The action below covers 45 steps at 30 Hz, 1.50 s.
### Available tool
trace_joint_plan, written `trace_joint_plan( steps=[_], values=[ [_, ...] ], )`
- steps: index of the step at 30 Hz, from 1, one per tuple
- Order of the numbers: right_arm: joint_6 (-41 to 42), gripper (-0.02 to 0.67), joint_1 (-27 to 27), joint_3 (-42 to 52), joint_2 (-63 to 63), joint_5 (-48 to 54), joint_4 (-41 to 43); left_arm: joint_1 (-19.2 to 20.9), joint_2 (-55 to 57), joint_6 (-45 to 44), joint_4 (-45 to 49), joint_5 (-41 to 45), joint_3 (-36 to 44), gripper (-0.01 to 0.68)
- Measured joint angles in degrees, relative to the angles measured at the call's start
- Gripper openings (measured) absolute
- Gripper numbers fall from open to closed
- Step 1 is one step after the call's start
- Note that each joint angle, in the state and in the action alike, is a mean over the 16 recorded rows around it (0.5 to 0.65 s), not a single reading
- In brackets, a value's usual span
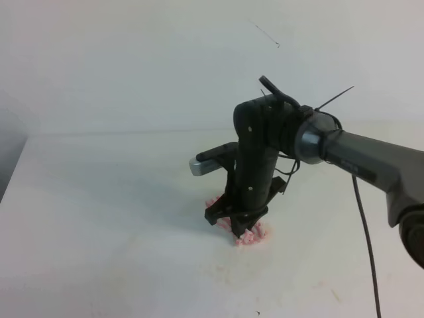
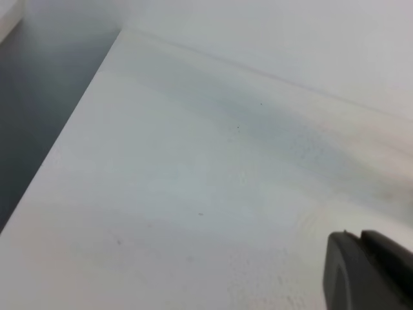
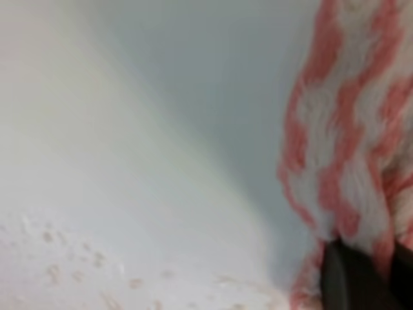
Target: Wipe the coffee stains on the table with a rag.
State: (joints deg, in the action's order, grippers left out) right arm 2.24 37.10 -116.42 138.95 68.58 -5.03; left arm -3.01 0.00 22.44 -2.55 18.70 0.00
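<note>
My right gripper (image 1: 242,224) points down at the middle of the white table (image 1: 99,199) and is shut on the pink-red and white striped rag (image 1: 252,234), pressing it onto the tabletop. In the right wrist view the rag (image 3: 342,142) fills the right side, with a dark fingertip (image 3: 352,278) on it. Pale brown coffee splotches (image 3: 84,258) lie on the table beside the rag. A faint tan smear (image 1: 233,262) shows just in front of the rag; no full puddle is visible. Only a dark fingertip (image 2: 368,271) of my left gripper shows, above bare table (image 2: 193,194).
The table's left edge (image 2: 71,123) drops to a dark floor. A white wall (image 1: 132,59) stands behind the table. The right arm's black cable (image 1: 366,232) hangs over the right part of the table.
</note>
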Motion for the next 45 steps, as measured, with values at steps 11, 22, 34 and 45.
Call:
trace_joint_plan(
  steps=[11, 22, 34, 45],
  values=[
    [1.29, -0.004, -6.98, 18.14, -9.28, -9.64, -0.93, 0.0, 0.0, 0.0, 0.0, 0.0, 0.0, -0.001],
    [5.37, -0.002, -15.06, 41.12, -26.16, -24.07, -1.84, 0.0, 0.0, 0.0, 0.0, 0.0, 0.0, -0.001],
    [4.17, 0.199, -17.23, 51.39, -37.56, -29.75, 2.4, 0.0, 0.0, 0.0, 0.0, 0.0, 0.0, -0.001],
    [2.93, 0.38, -17.22, 51.75, -44.91, -23.81, 2.5, 0.0, 0.0, 0.0, 0.0, 0.0, 0.0, -0.001]
  ],
)
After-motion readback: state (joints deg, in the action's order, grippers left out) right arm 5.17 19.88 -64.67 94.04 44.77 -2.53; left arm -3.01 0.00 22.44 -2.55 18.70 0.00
